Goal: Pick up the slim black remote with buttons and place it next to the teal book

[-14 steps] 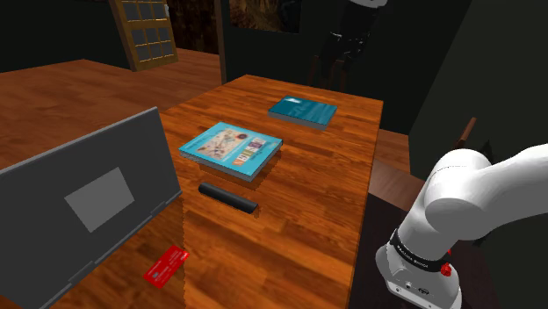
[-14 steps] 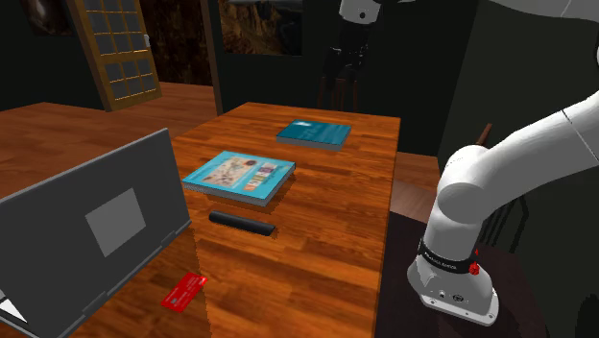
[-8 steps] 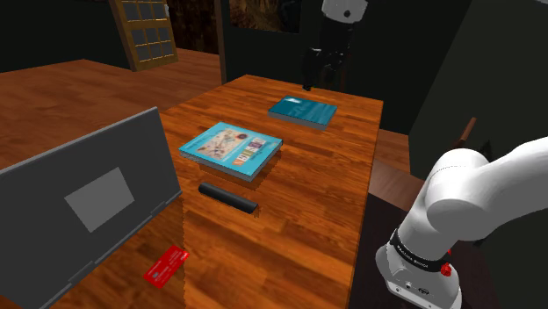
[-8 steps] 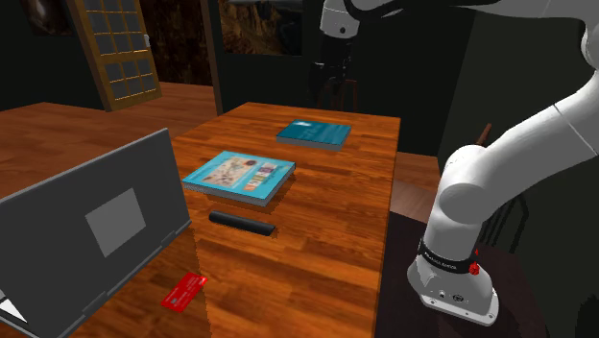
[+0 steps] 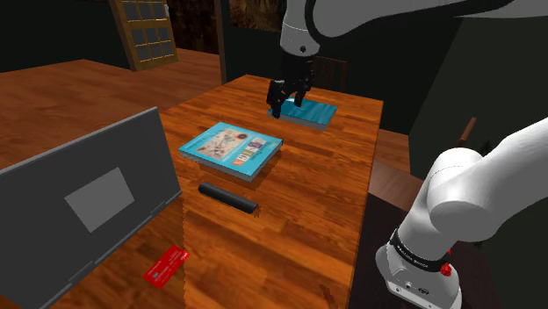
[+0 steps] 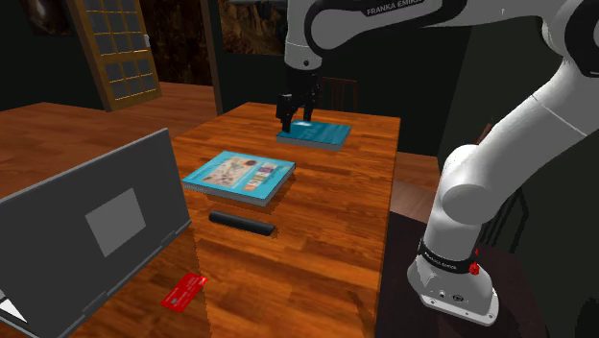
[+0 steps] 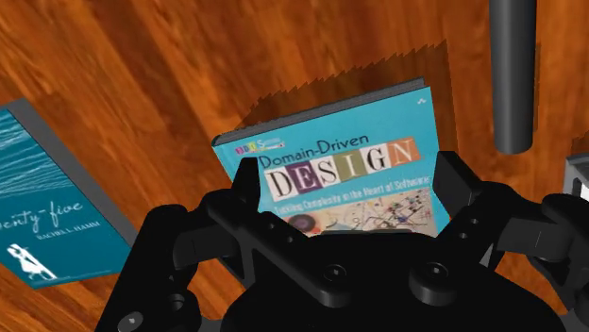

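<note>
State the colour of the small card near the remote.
The card is red, clearest in the shoulder view.

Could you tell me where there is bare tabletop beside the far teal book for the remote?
Bare wood lies between the teal book and the Design book, and down the table's right side in the shoulder view. The gripper crowds the teal book's left corner.

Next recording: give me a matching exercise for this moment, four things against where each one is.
Things:
1. black remote
2. teal book
3. red card
4. pincer

Places:
A. next to the grey laptop
B. over the teal book's edge
C. alongside the light-blue book
D. at the table's far end

Pairs: 1-C; 2-D; 3-A; 4-B
</note>
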